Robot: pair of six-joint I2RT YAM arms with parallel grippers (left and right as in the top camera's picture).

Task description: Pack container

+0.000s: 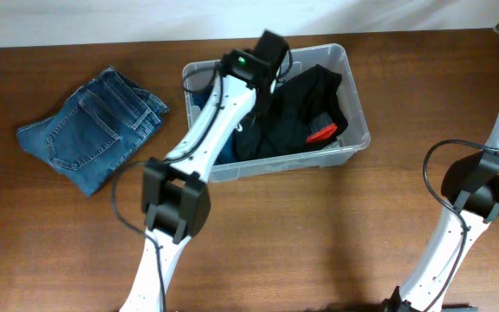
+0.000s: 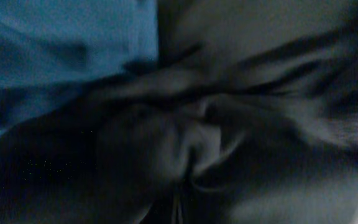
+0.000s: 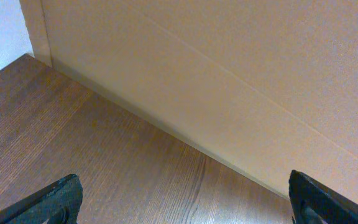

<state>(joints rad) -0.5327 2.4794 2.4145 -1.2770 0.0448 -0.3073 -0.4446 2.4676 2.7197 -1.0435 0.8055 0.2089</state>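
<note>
Left end effector (image 1: 265,65) closed, buried in black clothing (image 1: 306,104) inside container (image 1: 353,143), upper centre. Right end effector (image 3: 185,202) spread wide apart over table (image 3: 73,137).

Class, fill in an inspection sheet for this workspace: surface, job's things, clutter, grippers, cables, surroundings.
Surface: brown wooden table.
Job's things: clear container holding a black garment with a red tag, plus blue cloth; folded jeans on the table to its left.
Clutter: nothing seen.
Grippers: left gripper shut, down in the container among dark cloth; right gripper open, empty, near the wall.
Cables: black loops beside the left arm and right arm.
Surroundings: pale wall behind the table.
</note>
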